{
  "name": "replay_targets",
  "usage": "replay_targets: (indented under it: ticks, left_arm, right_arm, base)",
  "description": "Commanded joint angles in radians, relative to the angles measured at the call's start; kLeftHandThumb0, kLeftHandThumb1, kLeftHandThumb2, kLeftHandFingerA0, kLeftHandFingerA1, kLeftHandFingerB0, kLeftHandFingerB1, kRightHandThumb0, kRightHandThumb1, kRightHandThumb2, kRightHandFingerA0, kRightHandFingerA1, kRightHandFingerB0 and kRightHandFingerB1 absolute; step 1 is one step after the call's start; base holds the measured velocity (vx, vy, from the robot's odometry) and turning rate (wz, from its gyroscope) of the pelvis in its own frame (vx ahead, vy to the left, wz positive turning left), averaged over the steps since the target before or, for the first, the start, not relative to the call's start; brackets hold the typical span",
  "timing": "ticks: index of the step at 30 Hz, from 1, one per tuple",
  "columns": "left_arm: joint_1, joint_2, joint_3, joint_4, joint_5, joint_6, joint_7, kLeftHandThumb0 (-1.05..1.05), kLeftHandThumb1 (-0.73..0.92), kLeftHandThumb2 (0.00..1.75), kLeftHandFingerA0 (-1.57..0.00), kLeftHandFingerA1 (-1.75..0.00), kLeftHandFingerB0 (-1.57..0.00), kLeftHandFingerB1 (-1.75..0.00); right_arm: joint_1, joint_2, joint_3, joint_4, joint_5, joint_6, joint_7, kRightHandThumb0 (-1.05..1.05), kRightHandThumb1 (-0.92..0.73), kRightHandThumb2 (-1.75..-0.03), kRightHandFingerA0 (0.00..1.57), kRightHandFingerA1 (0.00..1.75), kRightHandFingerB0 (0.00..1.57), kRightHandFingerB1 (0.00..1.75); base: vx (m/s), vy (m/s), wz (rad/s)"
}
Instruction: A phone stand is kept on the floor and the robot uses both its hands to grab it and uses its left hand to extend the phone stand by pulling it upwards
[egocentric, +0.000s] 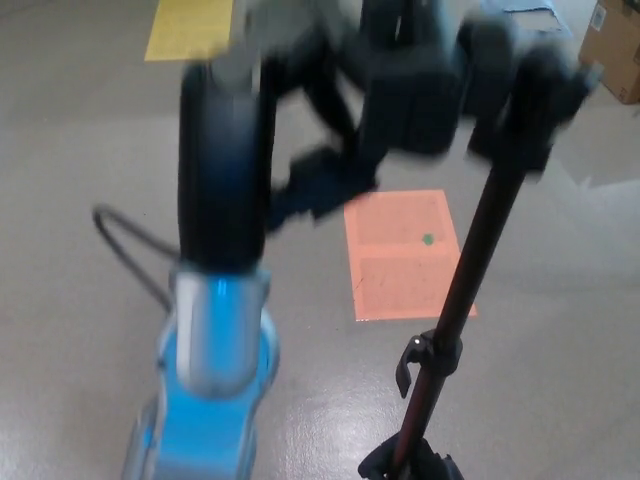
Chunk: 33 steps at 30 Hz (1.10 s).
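Black telescopic phone stand pole (470, 270) stood right of centre, your blurred left hand (420, 95) reached its far top, grip impossible to tell, orange floor square (400, 255) behind.

One black telescoping metal phone stand (455, 305). One blurred black robot hand (420, 85). One orange square floor patch (405, 255), one yellow floor patch (188, 28), one brown cardboard box (612, 48), one black cable (130, 250).

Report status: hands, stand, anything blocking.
Left hand up near the stand pole top, blurred, grip unclear. Right hand not in view. Stand upright on the floor. Nothing in the way.
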<state>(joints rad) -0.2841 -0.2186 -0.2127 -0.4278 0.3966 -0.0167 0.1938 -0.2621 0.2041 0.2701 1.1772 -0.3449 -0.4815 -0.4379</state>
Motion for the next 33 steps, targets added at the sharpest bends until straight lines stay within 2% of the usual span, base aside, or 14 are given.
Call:
replay_targets:
  ticks: [1, 10, 11, 14, 15, 18, 19, 22, 23, 24, 25, 26, 29, 33]
  left_arm:
    - [0.532, 0.036, -0.036, 0.108, -0.075, -0.371, 0.171, -0.24, 0.47, 0.83, -1.22, -1.43, -0.96, -1.29]
    - [0.595, 0.048, -0.009, 0.195, -0.059, -0.452, 0.189, -0.25, 0.48, 0.82, -1.21, -1.44, -0.96, -1.31]
    - [0.602, 0.051, -0.003, 0.204, -0.063, -0.463, 0.187, -0.2, 0.69, 0.56, -0.86, -1.75, -0.66, -1.75]
    - [0.622, 0.056, 0.007, 0.229, -0.068, -0.488, 0.181, -0.2, 0.68, 0.57, -0.87, -1.75, -0.63, -1.75]
    - [0.629, 0.063, 0.02, 0.248, -0.073, -0.502, 0.178, -0.26, 0.48, 0.82, -1.21, -1.44, -0.97, -1.31]
    - [0.644, 0.088, 0.053, 0.29, -0.106, -0.538, 0.151, -0.25, 0.47, 0.83, -1.22, -1.42, -0.96, -1.29]
    - [0.655, 0.094, 0.055, 0.277, -0.13, -0.519, 0.119, -0.3, 0.68, 0.59, -0.81, -1.74, -0.68, -1.64]
    - [0.656, 0.093, 0.058, 0.283, -0.133, -0.529, 0.114, -0.3, 0.68, 0.59, -0.81, -1.74, -0.68, -1.64]
    - [0.682, 0.182, 0.049, 0.189, -0.177, -0.387, -0.047, -0.71, 0.52, 0.58, -0.25, -0.32, -0.29, -0.31]
    - [0.695, 0.231, 0.042, 0.143, -0.207, -0.315, -0.132, -0.37, 0.16, 0.83, 0.0, -0.49, 0.0, -0.47]
    - [0.698, 0.249, 0.038, 0.131, -0.224, -0.297, -0.156, -0.37, 0.16, 0.83, 0.0, -0.49, 0.0, -0.47]
    - [0.696, 0.295, 0.042, 0.104, -0.191, -0.256, -0.187, -0.77, 0.41, 0.87, 0.0, -0.05, 0.0, -0.14]
    - [0.697, 0.315, 0.037, 0.096, -0.198, -0.247, -0.188, -0.77, 0.41, 0.87, 0.0, -0.05, 0.0, -0.14]
    - [0.707, 0.353, 0.038, 0.075, -0.189, -0.224, -0.195, -1.01, 0.55, 0.67, 0.0, 0.0, 0.0, -0.08]
  right_arm:
    - [0.043, 0.022, -0.004, -0.016, 0.007, 0.062, -0.002, -0.18, -0.78, -0.9, 1.33, 1.75, 1.29, 1.75]
    - [0.041, 0.021, -0.006, -0.04, 0.006, 0.077, -0.014, -0.17, -0.77, -0.92, 1.34, 1.75, 1.32, 1.75]
    - [0.043, 0.02, -0.004, -0.045, 0.003, 0.07, -0.016, -0.16, -0.76, -0.89, 1.34, 1.75, 1.3, 1.75]
    - [0.053, 0.015, -0.002, -0.064, 0.001, 0.051, -0.02, -0.15, -0.78, -0.87, 1.33, 1.75, 1.29, 1.75]
    - [0.057, 0.009, 0.001, -0.085, -0.001, 0.051, -0.014, -0.14, -0.78, -0.85, 1.32, 1.75, 1.28, 1.75]
    - [0.073, -0.014, 0.018, -0.132, -0.022, 0.026, -0.011, -0.1, -0.81, -0.83, 1.28, 1.75, 1.24, 1.75]
    - [0.075, -0.021, 0.026, -0.145, -0.032, 0.029, -0.012, -0.09, -0.81, -0.83, 1.27, 1.75, 1.24, 1.75]
    - [0.081, -0.023, 0.03, -0.159, -0.033, 0.036, -0.01, -0.09, -0.81, -0.83, 1.27, 1.75, 1.24, 1.75]
    - [0.094, -0.021, 0.013, -0.205, 0.014, 0.028, 0.065, -0.66, -0.68, -0.59, 0.39, 1.49, 0.16, 1.01]
    - [0.106, -0.03, 0.014, -0.241, 0.03, 0.027, 0.114, -0.82, -0.71, -0.61, 0.13, 0.87, 0.02, 0.43]
    - [0.115, -0.044, 0.027, -0.266, 0.023, 0.031, 0.142, -0.82, -0.71, -0.61, 0.13, 0.87, 0.02, 0.43]
    - [0.121, -0.066, 0.05, -0.316, 0.018, 0.05, 0.209, -1.05, -0.64, -1.01, 0.0, 0.03, 0.0, 0.02]
    - [0.134, -0.072, 0.056, -0.349, 0.021, 0.069, 0.226, -1.05, -0.64, -1.01, 0.0, 0.03, 0.0, 0.02]
    - [0.184, -0.086, 0.077, -0.466, -0.009, 0.107, 0.198, -0.98, -0.78, -0.65, 0.0, 0.0, 0.0, 0.0]
  base:
    - [0.0, 0.0, 0.0]
    - [0.0, 0.0, 0.0]
    - [0.0, 0.0, 0.0]
    - [0.0, 0.0, 0.0]
    - [0.0, 0.0, 0.0]
    - [0.0, 0.0, 0.0]
    - [0.0, 0.0, 0.0]
    - [0.0, 0.0, 0.0]
    - [0.0, 0.0, 0.0]
    - [0.0, 0.0, 0.0]
    - [0.0, 0.0, 0.0]
    - [0.0, 0.0, 0.0]
    - [0.0, 0.0, 0.0]
    - [0.0, 0.0, 0.0]
